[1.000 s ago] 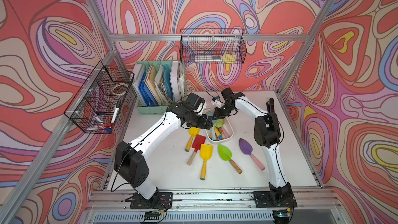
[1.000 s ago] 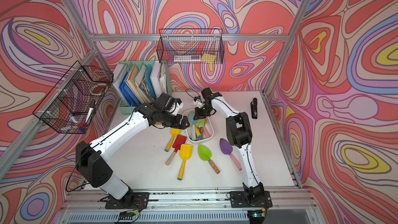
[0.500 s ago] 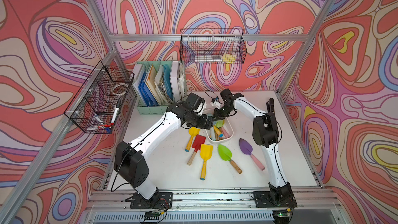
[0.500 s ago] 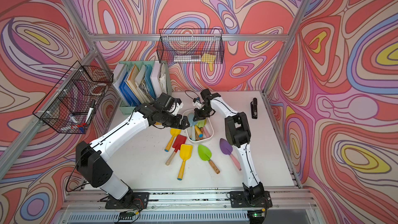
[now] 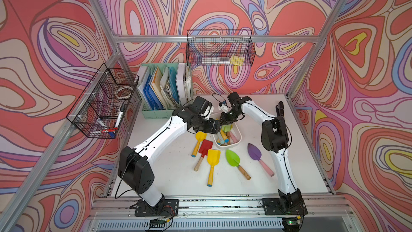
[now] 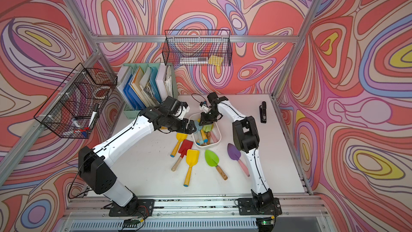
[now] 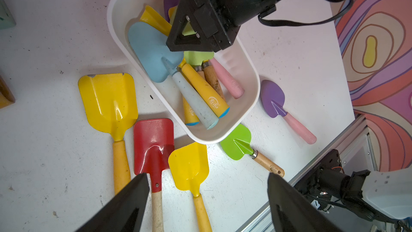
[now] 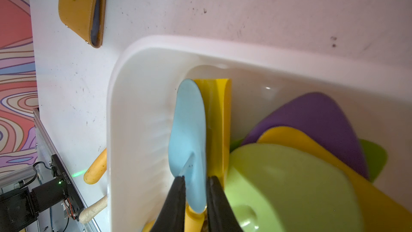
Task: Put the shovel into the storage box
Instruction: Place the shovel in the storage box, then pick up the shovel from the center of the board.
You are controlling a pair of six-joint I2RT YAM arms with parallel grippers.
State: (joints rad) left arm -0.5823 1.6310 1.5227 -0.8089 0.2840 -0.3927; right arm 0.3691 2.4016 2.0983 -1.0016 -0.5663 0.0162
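Note:
The white storage box stands mid-table with several shovels inside. A light blue shovel lies in it along one wall, on a yellow one. My right gripper dips into the far end of the box, jaws a narrow gap apart on either side of the blue blade. My left gripper hangs wide open and holds nothing, beside the box's left rim, above a red shovel and two yellow shovels.
A green shovel and a purple shovel lie on the table in front of the box. A black stapler sits far right, a mint organizer back left, a tan wallet left of the box. Wire baskets hang on the walls.
My right gripper's jaws have parted slightly around the blue blade, and that arm has shifted a little over the box. The left arm has not moved.

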